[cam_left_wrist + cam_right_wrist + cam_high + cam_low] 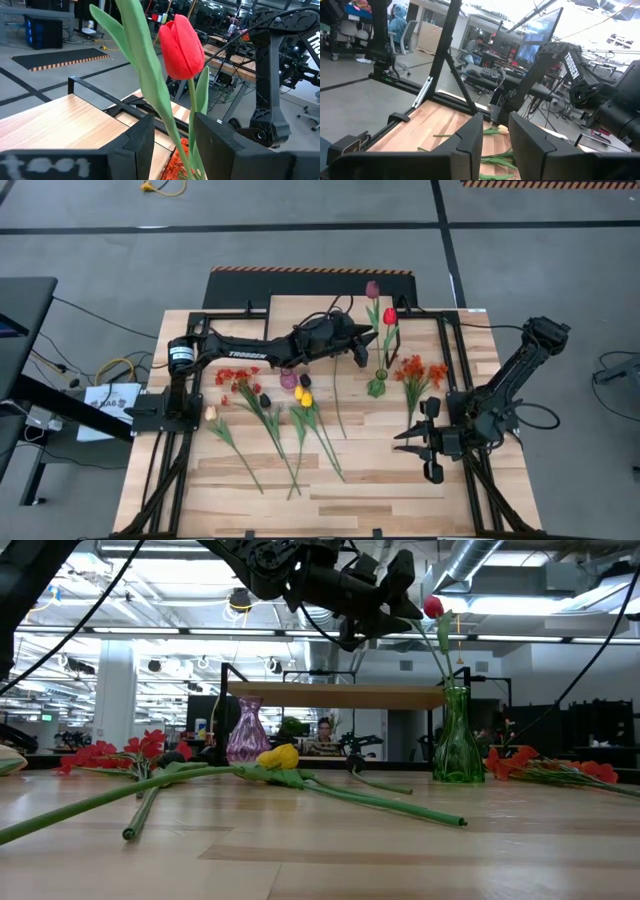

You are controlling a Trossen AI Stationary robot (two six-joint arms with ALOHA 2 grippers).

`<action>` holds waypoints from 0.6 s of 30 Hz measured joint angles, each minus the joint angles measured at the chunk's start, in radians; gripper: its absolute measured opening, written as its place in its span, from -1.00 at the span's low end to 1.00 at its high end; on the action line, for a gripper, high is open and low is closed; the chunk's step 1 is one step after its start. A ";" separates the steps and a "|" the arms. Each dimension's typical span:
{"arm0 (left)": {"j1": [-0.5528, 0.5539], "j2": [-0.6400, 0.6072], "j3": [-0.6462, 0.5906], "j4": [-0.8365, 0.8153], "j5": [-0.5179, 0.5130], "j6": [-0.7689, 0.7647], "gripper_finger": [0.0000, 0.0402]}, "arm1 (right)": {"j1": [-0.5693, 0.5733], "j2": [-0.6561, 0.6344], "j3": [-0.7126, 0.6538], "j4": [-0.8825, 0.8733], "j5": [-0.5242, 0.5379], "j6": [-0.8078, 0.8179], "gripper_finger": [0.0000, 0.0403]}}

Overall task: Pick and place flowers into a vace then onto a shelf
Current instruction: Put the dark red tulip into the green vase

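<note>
A red tulip (182, 47) stands in the green glass vase (458, 745), its stem tilted. My left gripper (174, 135) is held level and high over the table (330, 495), open, with the tulip's stem (191, 112) and a long leaf (150, 75) running between its fingers below the head. More flowers (290, 415) lie flat on the table. The shelf (335, 695) stands at the far side. My right gripper (405, 442) waits open near the table's right side with nothing between its fingers (470, 137). My left gripper comes at the red tulip level from the table's left, its fingers across the stem. The stem (192, 140) runs right beside one finger (215, 142), and I cannot tell whether they touch. The tulip's lower end sits in the green vase (377, 386).
A purple vase (247, 730) stands left of the green one. Red sprays (237, 377), yellow tulips (303, 395), a pale tulip (211, 412) and orange sprays (420, 370) lie about the table's middle. A dark maroon tulip (372, 288) reaches toward the shelf. A black frame (450, 360) borders the table.
</note>
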 joint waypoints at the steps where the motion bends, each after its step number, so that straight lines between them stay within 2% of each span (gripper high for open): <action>1: 0.000 0.000 0.000 0.000 0.000 0.000 -0.38 | 0.000 0.000 0.000 0.000 0.000 0.000 -0.57; 11: 0.000 0.000 0.000 0.000 0.019 0.014 -0.39 | 0.000 0.000 0.000 0.000 0.000 0.000 -0.57; 18: 0.000 0.000 0.000 0.000 0.019 0.030 -0.68 | 0.000 0.000 0.000 0.000 0.000 0.000 -0.57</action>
